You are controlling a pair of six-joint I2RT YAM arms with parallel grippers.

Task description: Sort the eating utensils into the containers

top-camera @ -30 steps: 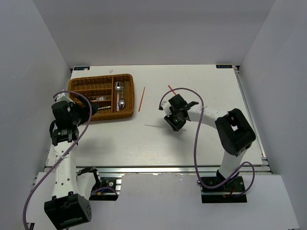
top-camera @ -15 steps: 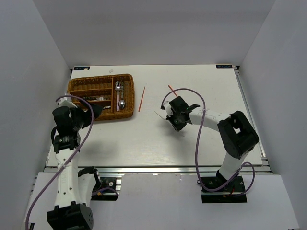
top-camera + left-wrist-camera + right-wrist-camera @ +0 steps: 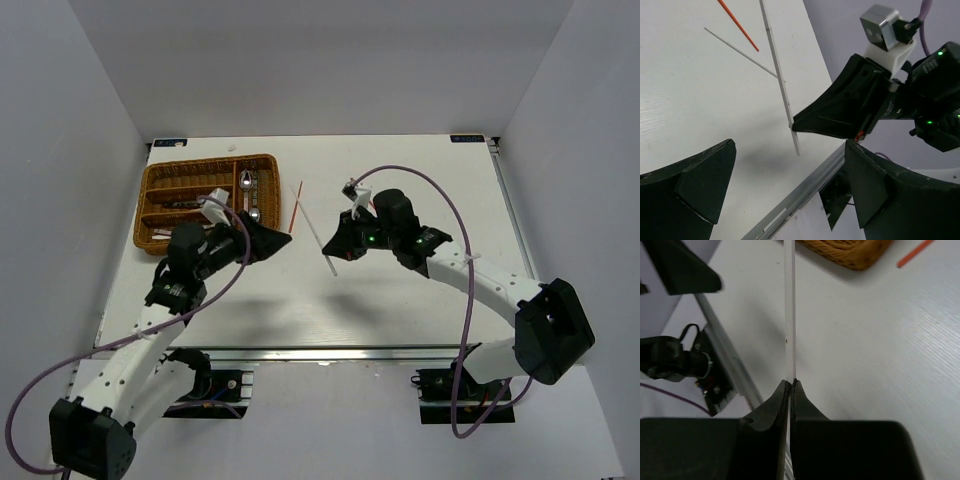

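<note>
My right gripper (image 3: pixel 337 246) is shut on a thin white stick (image 3: pixel 312 225) and holds it off the table, slanting from upper left to lower right. In the right wrist view the stick (image 3: pixel 789 315) runs straight up from the closed fingertips (image 3: pixel 790 382). My left gripper (image 3: pixel 275 240) is open and empty, just left of the stick; in its wrist view the stick (image 3: pixel 780 75) and the right gripper (image 3: pixel 800 125) lie ahead of the wide-open jaws (image 3: pixel 790 185). The brown wicker tray (image 3: pixel 205 162) at the back left holds spoons (image 3: pixel 250 200) and other pieces.
A red-orange chopstick (image 3: pixel 295 207) lies on the table just right of the tray, also in the right wrist view (image 3: pixel 912 255). The table's near metal rail (image 3: pixel 805 185) is below the grippers. Purple cables loop over both arms.
The right gripper has closed on the white stick and lifted it off the table. The left arm has swung right from beside the tray to the middle, facing the right gripper.
</note>
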